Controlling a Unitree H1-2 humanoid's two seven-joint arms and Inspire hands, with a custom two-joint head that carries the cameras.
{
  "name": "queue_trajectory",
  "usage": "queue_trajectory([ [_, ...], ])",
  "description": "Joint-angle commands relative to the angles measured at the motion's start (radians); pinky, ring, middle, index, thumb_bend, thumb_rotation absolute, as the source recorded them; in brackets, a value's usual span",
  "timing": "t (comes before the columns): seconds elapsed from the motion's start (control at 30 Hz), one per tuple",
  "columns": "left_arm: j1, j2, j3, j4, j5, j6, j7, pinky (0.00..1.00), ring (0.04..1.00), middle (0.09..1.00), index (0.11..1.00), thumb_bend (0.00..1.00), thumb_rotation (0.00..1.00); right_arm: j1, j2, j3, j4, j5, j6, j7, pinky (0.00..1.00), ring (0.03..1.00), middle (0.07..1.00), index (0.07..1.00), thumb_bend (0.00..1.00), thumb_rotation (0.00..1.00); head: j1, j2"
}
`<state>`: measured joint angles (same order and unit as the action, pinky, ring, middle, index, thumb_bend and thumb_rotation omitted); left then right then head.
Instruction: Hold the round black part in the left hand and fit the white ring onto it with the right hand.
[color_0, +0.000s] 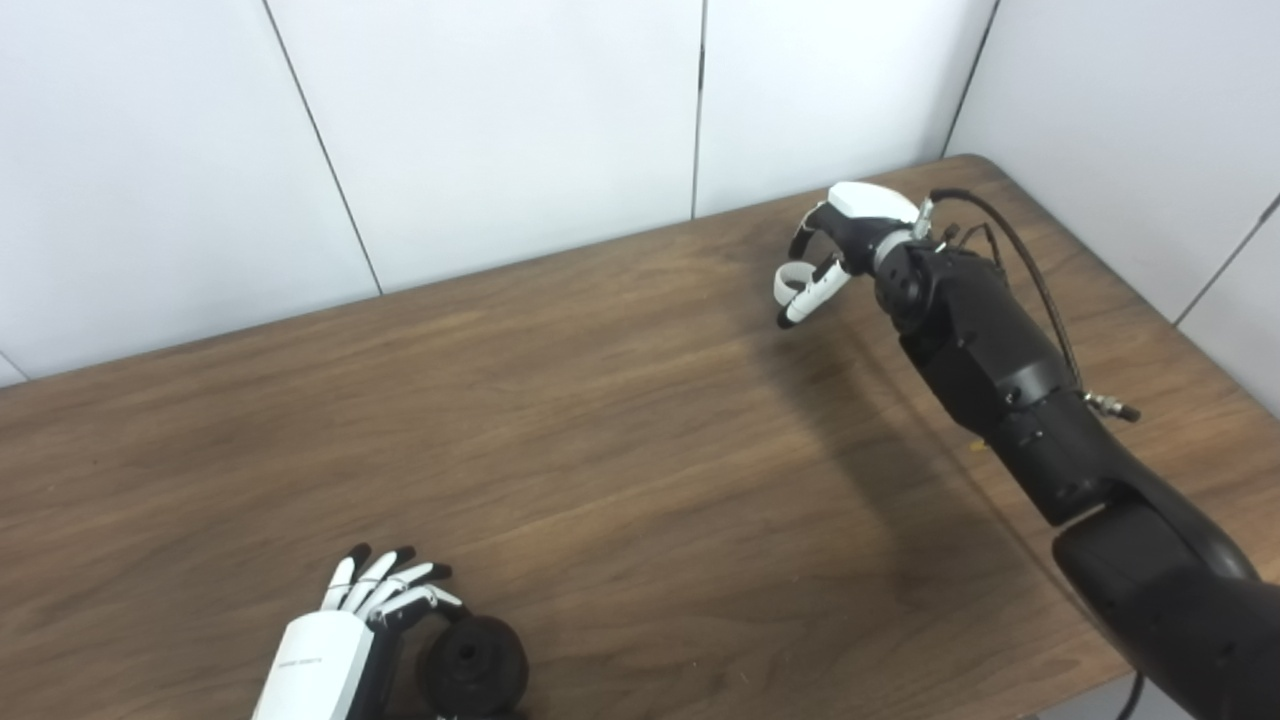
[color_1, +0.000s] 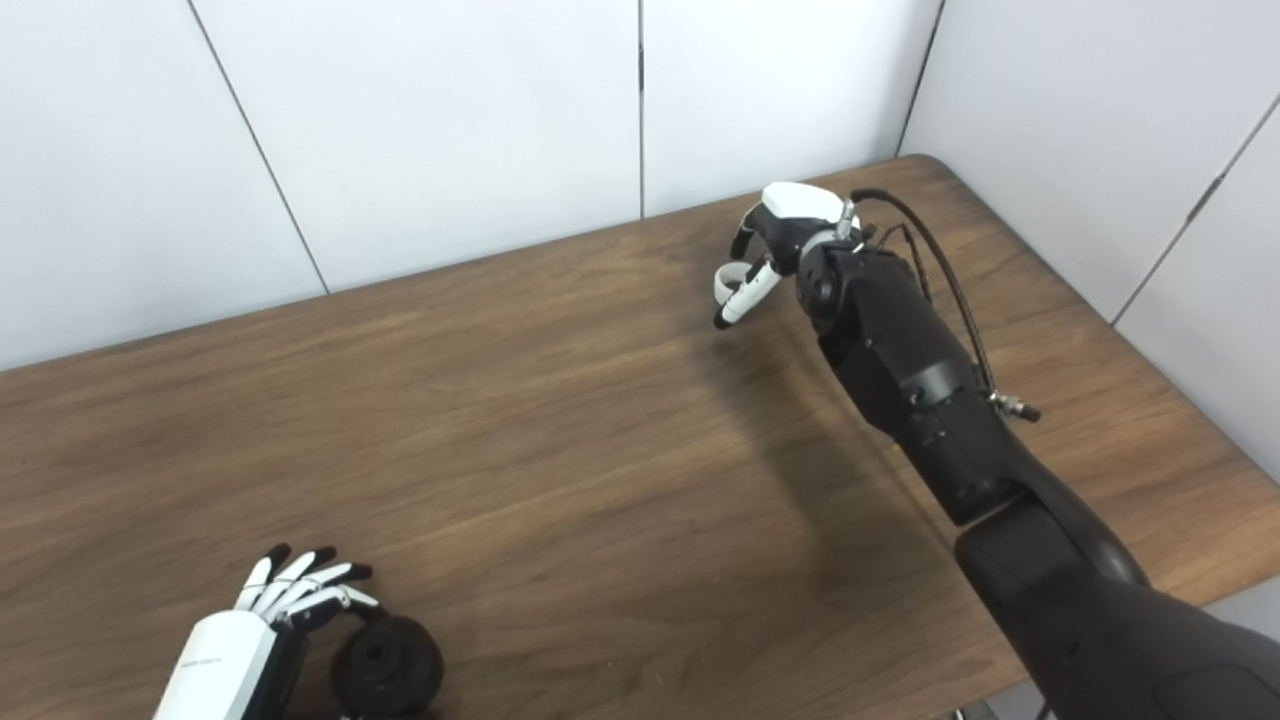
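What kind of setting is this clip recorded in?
Probably a lab or test booth: a bare wooden table set into a corner of plain white wall panels, with the round black part by the left hand and a white ring by the right hand.

One round black part (color_0: 473, 667) sits at the near edge of the single wooden tabletop (color_0: 620, 430), one white ring (color_0: 789, 282) is up at the far right, and two hands are in view, one left hand (color_0: 345, 630) and one right hand (color_0: 840, 245).
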<state>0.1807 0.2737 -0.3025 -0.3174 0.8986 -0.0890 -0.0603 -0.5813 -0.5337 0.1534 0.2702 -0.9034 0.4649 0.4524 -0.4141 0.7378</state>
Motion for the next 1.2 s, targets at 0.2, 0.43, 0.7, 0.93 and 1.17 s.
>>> queue_trajectory([
  [0.2, 0.005, 0.007, 0.007, -0.020, 0.014, 0.008, -0.018, 1.00, 0.896, 0.790, 0.485, 0.52, 0.05, -0.040, -0.038, -0.003, -0.021, -0.012, 0.003, -0.025, 1.00, 1.000, 0.932, 0.683, 0.80, 0.29, -0.002, 0.004],
  [0.43, 0.004, 0.007, 0.009, -0.016, 0.009, 0.005, -0.017, 1.00, 0.897, 0.788, 0.485, 0.52, 0.05, -0.034, -0.040, -0.003, -0.023, -0.013, 0.004, -0.027, 1.00, 1.000, 0.927, 0.680, 0.80, 0.28, -0.004, 0.004],
  [0.7, 0.004, 0.006, 0.010, -0.015, 0.002, 0.003, -0.018, 1.00, 0.898, 0.791, 0.485, 0.52, 0.05, -0.023, -0.046, 0.005, -0.028, 0.007, 0.002, -0.039, 1.00, 1.000, 0.920, 0.672, 0.81, 0.28, -0.004, 0.004],
  [0.93, 0.003, 0.006, 0.011, -0.013, 0.003, -0.002, -0.012, 1.00, 0.894, 0.787, 0.485, 0.52, 0.05, -0.025, -0.046, 0.004, -0.020, 0.001, 0.003, -0.041, 0.99, 1.000, 0.914, 0.668, 0.81, 0.27, -0.004, 0.004],
  [1.17, -0.003, 0.004, 0.010, -0.013, 0.005, 0.001, -0.019, 1.00, 0.895, 0.787, 0.485, 0.52, 0.05, -0.030, -0.044, 0.009, -0.007, -0.001, 0.003, -0.048, 0.99, 0.998, 0.912, 0.664, 0.81, 0.28, -0.001, 0.001],
])
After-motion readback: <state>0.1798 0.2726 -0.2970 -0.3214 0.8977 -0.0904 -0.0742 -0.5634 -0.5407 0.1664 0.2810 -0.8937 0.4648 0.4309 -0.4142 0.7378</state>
